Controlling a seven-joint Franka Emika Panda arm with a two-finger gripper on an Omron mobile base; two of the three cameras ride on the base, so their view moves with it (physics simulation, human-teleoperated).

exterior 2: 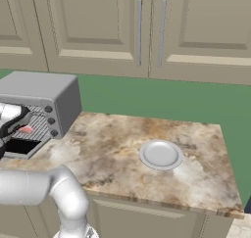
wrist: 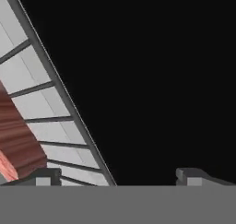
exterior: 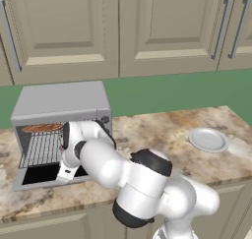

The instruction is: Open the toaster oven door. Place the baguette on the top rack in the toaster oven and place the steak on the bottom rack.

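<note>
The end effector hangs released and empty over the open toaster oven door, with the steak lying on the bottom rack at its nine o'clock. The baguette rests on the top rack. Backing away carelessly, a fingertip could snag the wires or drag the meat onto the toaster oven door.
</note>
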